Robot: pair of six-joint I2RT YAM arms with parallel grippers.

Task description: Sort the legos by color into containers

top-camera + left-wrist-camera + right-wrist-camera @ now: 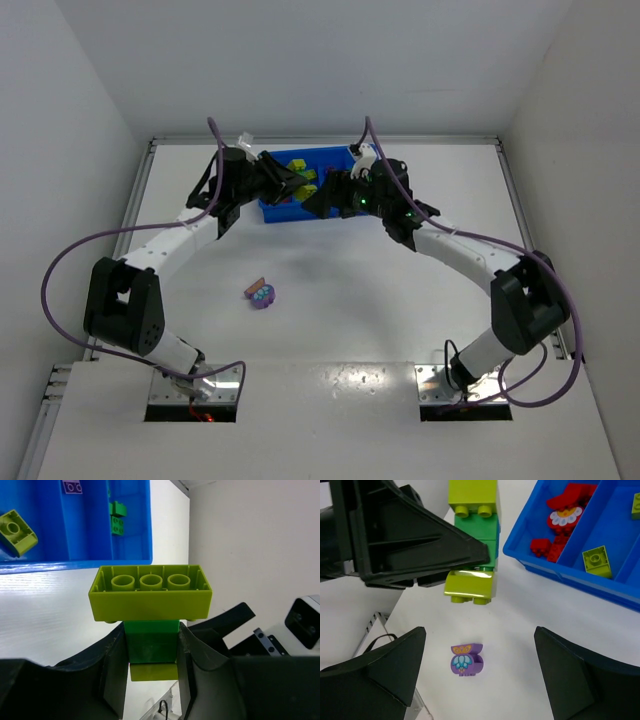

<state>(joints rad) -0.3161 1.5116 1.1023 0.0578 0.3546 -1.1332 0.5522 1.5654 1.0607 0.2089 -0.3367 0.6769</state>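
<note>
Left end effector (151,647) clamped on the green middle of a two-colour lego stack (150,597), just short of the blue tray (545,567); right end effector (480,635) gapes empty (facing it). A crooked pull could wrench the whole stack loose, dropping it unsorted.

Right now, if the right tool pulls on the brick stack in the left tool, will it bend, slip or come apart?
Probably stiff: the brick stack looks like hard, glossy plastic. It may split at a joint, since its bricks seem only pressed together on studs. It could also slip a little, because the left tool clamps only its smooth green middle.
</note>
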